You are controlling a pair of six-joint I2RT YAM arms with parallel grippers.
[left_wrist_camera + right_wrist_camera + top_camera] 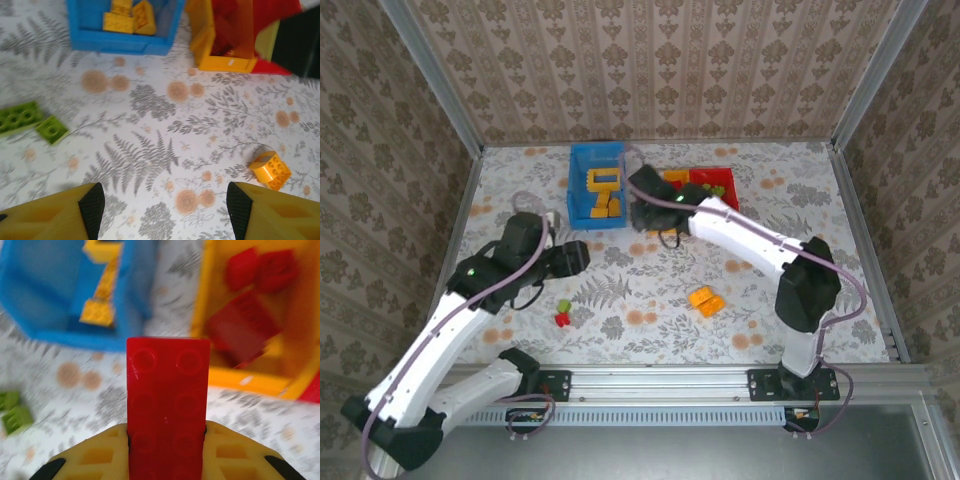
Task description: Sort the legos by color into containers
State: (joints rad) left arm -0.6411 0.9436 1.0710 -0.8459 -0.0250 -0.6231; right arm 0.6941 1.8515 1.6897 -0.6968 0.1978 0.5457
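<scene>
Nearest, well short of the blue bin (120, 44), the left gripper (165, 210) hangs over the patterned table with its jaws wide apart and nothing between them. An orange brick (271, 170) lies loose on that gripper's right. Two green bricks (20, 117) lie short of the blue bin and off to its left.

Farther on, the right gripper (645, 212) is clamped on one end of a long red brick (167, 400). The brick's free end points at the gap just right of the blue bin, where the yellow-orange bin (250, 379) begins. That bin already holds red bricks (245, 327) and looks like the target, while the blue bin holds yellow bricks (127, 17).

The danger is a release made too soon. The brick would then strike the yellow-orange bin's near wall, drop into the gap, or slide left among the yellows. Held by one end only, it may also pivot in the grip and fall askew. The right wrist view is blurred, so fine alignment over the rim cannot be judged.
</scene>
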